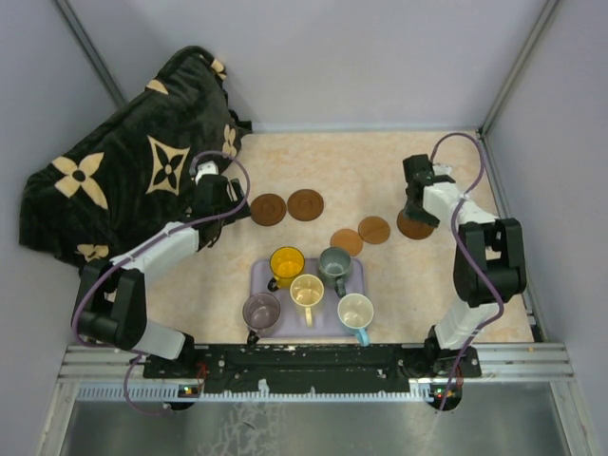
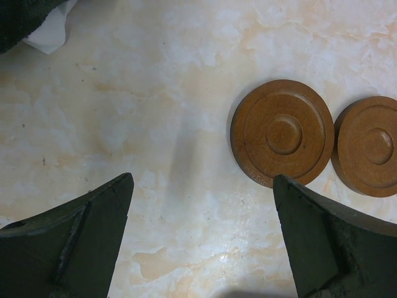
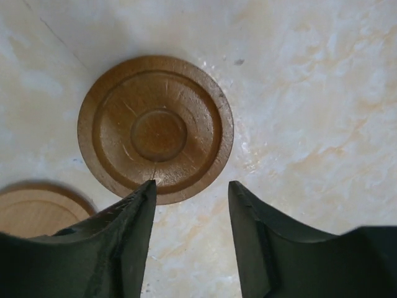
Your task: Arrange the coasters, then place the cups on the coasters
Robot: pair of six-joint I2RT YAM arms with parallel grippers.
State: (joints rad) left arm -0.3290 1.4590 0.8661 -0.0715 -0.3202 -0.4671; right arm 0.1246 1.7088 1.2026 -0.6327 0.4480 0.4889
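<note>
Five brown coasters lie on the marble table: two side by side (image 1: 268, 209) (image 1: 305, 204), two touching in the middle (image 1: 346, 241) (image 1: 373, 229), one at the right (image 1: 415, 225). The yellow cup (image 1: 286, 260), dark grey-green cup (image 1: 334, 261), cream cup (image 1: 307, 290), mauve-grey cup (image 1: 261, 310) and white cup with a blue handle (image 1: 355, 311) stand on the lavender tray (image 1: 259, 277). My left gripper (image 2: 203, 178) is wide open over bare table, left of a coaster (image 2: 283, 132). My right gripper (image 3: 191, 184) has its jaws narrowed but apart, nothing between them; its left fingertip (image 3: 146, 189) overlaps the rim of the right coaster (image 3: 155, 129).
A black cushion with beige flower patterns (image 1: 123, 180) fills the back left corner, close behind my left arm. Grey walls enclose the table on three sides. A paler coaster (image 3: 31, 208) shows at the lower left of the right wrist view.
</note>
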